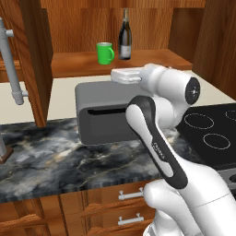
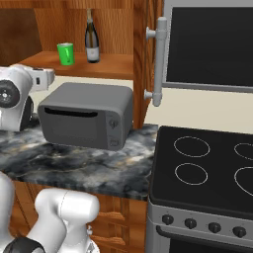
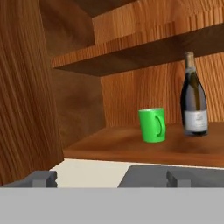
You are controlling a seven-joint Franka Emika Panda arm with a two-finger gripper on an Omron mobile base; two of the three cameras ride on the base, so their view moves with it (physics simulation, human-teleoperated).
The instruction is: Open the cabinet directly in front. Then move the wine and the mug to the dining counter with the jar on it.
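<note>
The cabinet (image 1: 138, 27) stands open at the top of the left base view, its left door (image 1: 34, 60) swung out toward the camera with its long grey bar handle (image 1: 11, 64) at the left edge of the frame. In the right base view the other door (image 2: 143, 59) is swung out near the top centre, its handle (image 2: 159, 62) just right of it.

On the lower shelf (image 1: 138, 62) the green mug (image 1: 104, 53) and the wine (image 1: 125, 36) stand upright just beside each other, apart, the mug to the left of the bottle. The hand view shows the same pair right of centre, the mug (image 3: 153, 125) with its loop handle turned toward the bottle (image 3: 194, 98).

The gripper (image 3: 109, 178) has its jaws spread wide, holding nothing, both finger tips (image 3: 41, 178) low in the hand view. The hand hovers above a grey microwave (image 1: 108, 115) on the marble worktop (image 1: 46, 156), in front of the shelf and clear of both things

A black stovetop (image 2: 207, 168) sits at the lower right of the right base view
</note>
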